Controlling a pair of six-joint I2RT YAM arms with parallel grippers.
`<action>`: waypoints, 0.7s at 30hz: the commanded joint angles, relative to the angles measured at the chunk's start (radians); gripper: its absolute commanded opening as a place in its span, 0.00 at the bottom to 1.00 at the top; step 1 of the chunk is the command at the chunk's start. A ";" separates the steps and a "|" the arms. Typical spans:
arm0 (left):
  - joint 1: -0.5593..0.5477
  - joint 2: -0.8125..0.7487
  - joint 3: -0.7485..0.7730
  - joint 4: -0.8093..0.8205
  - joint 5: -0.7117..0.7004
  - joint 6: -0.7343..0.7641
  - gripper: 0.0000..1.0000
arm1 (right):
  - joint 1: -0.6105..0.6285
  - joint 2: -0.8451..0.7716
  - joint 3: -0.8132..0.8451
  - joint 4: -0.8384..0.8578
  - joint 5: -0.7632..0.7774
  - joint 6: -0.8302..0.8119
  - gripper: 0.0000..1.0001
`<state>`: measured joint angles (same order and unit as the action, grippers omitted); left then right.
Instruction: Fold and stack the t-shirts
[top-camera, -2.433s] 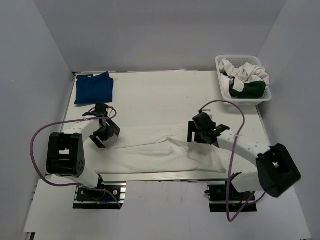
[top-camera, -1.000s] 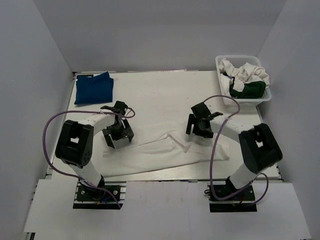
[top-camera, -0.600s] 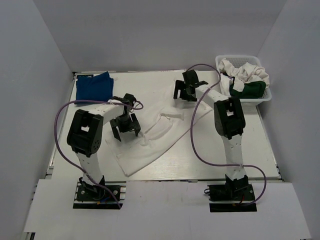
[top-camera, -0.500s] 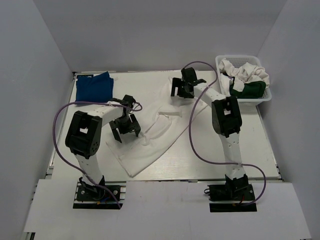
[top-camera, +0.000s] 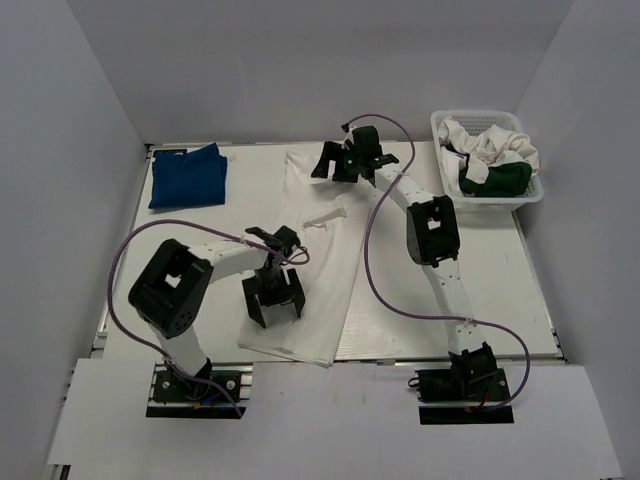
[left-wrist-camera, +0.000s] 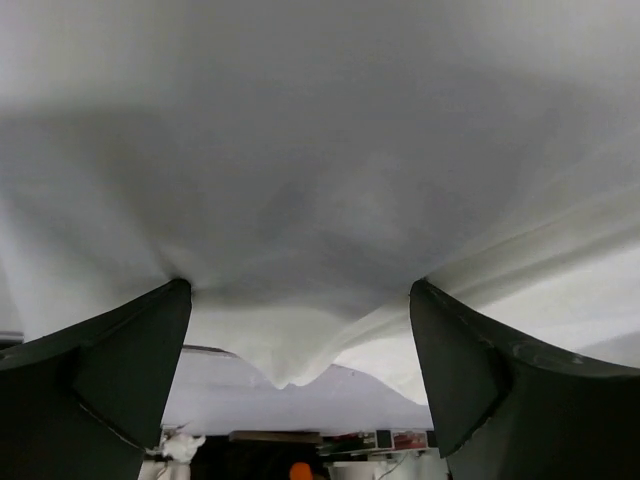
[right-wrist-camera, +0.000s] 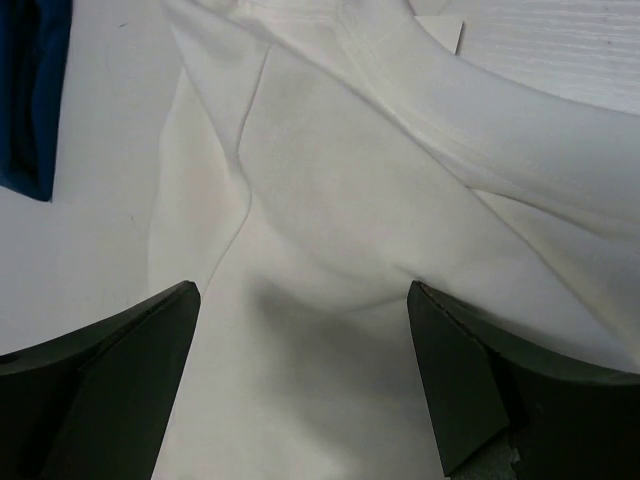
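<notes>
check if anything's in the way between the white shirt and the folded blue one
Nothing visible. Only bare table lies between the white t-shirt and the blue t-shirt; the basket sits off at the far right.

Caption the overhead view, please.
Left hand and right hand at opposite ends of a white t-shirt; blue t-shirt folded aside.
</notes>
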<state>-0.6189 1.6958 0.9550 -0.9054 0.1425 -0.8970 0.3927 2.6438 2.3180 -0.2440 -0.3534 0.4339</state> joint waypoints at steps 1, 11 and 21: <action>-0.067 0.085 0.076 -0.033 -0.058 -0.019 1.00 | -0.003 0.009 0.023 0.025 -0.052 -0.003 0.90; -0.133 -0.071 0.238 -0.099 -0.233 0.147 1.00 | 0.020 -0.362 -0.239 -0.098 0.204 -0.205 0.90; -0.183 -0.013 0.102 0.040 -0.173 0.224 1.00 | 0.118 -0.479 -0.509 -0.256 0.297 -0.198 0.90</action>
<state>-0.7815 1.6661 1.0809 -0.9211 -0.0620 -0.7109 0.4744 2.1735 1.8866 -0.4072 -0.1059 0.2291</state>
